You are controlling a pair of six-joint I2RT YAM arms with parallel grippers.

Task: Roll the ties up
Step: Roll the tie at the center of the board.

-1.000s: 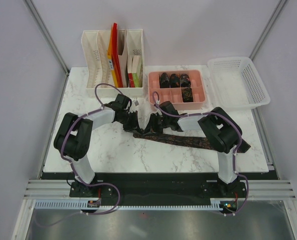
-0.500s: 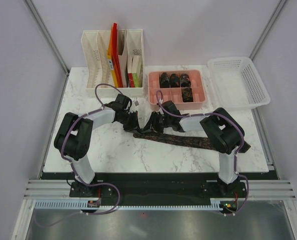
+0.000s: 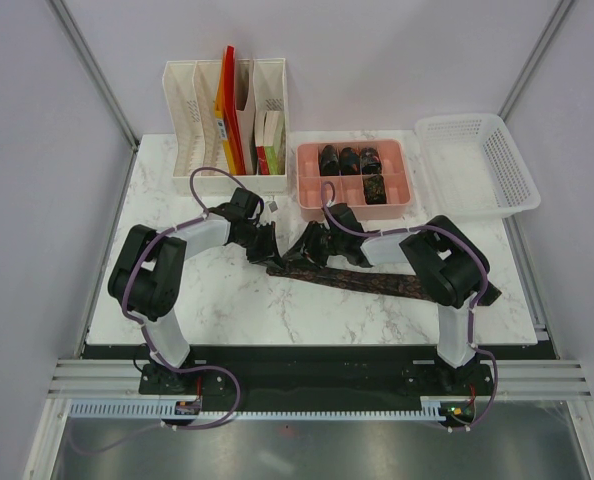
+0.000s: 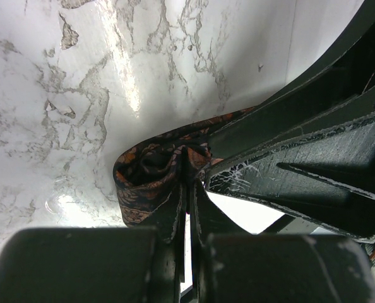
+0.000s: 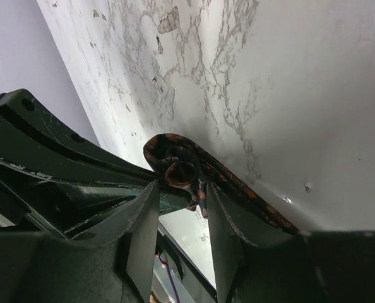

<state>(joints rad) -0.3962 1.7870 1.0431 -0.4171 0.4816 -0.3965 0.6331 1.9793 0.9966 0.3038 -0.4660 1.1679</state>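
My left end effector (image 4: 189,189) is closed, its two black fingers pressed together on the curled end of a dark brown-black fabric necktie with a fine reddish pattern (image 4: 143,173), which bulges out in a loose loop just past the tips. My right end effector (image 5: 181,189) faces it from the other side with its jaws apart. The small curl of the same necktie sits just beyond those fingertips, and I cannot tell whether they touch it. From this meeting point near the middle of the white marble-patterned worktop (image 3: 227,305), the rest of the necktie lies flat as a long narrow strip, running out to my right and passing under my right arm. Behind both end effectors stands a pink plastic compartment tray (image 3: 307,178) holding several small dark rolled ties (image 3: 349,160). A white perforated plastic basket (image 3: 507,170) sits to its right and a white slotted file organiser with coloured folders (image 3: 192,115) to its left.
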